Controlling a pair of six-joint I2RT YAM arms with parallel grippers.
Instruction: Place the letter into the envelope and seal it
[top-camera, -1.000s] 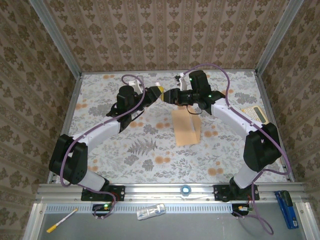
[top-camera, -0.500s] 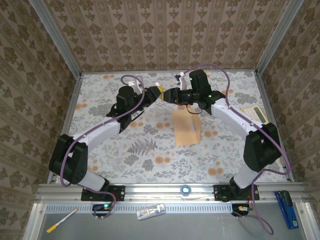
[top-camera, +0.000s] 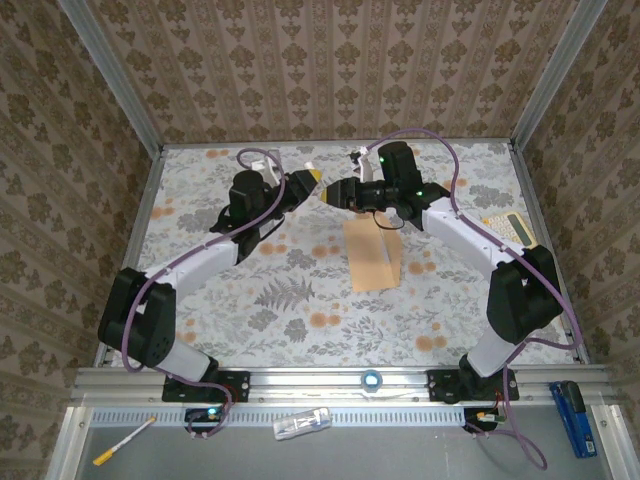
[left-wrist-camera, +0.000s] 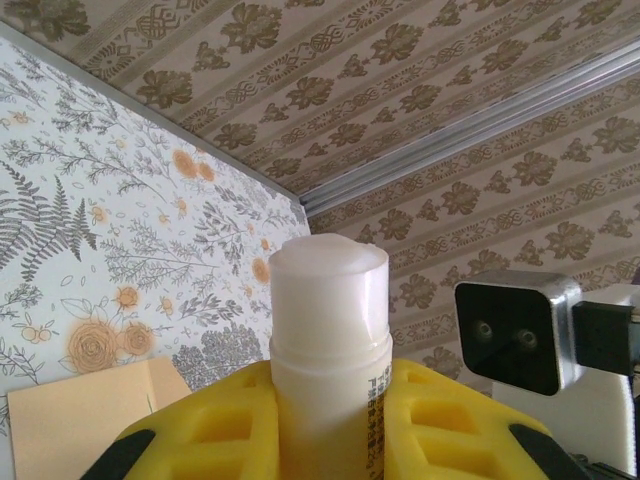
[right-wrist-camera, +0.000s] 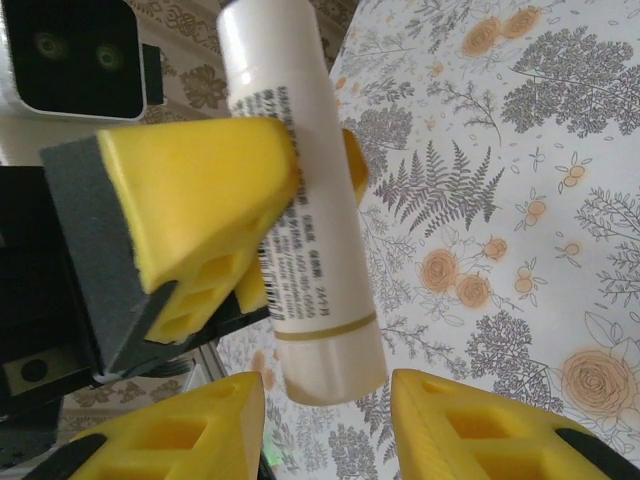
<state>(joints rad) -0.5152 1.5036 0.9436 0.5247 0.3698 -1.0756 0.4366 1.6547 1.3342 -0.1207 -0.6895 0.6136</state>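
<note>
The tan envelope (top-camera: 375, 255) lies flat mid-table, its corner also in the left wrist view (left-wrist-camera: 90, 410). The letter is hidden. Above the envelope's far end, my left gripper (top-camera: 311, 182) is shut on a white glue stick (left-wrist-camera: 330, 320), whose body sits between the yellow fingers (left-wrist-camera: 450, 420). In the right wrist view the glue stick (right-wrist-camera: 300, 200) points down from the left gripper's fingers (right-wrist-camera: 200, 190). Its banded end hangs between the fingers of my right gripper (right-wrist-camera: 328, 400). That gripper (top-camera: 336, 192) is open, with a gap on each side of the stick.
A pale yellow calculator (top-camera: 510, 228) lies by the table's right edge. Patterned walls close in the far and side edges. On the front rail shelf lie a pen (top-camera: 125, 440), a clear small item (top-camera: 302, 424) and a blue tool (top-camera: 573, 418).
The left gripper has shifted slightly left and toward the far wall. The glue stick stays in the left gripper. The envelope has not moved.
</note>
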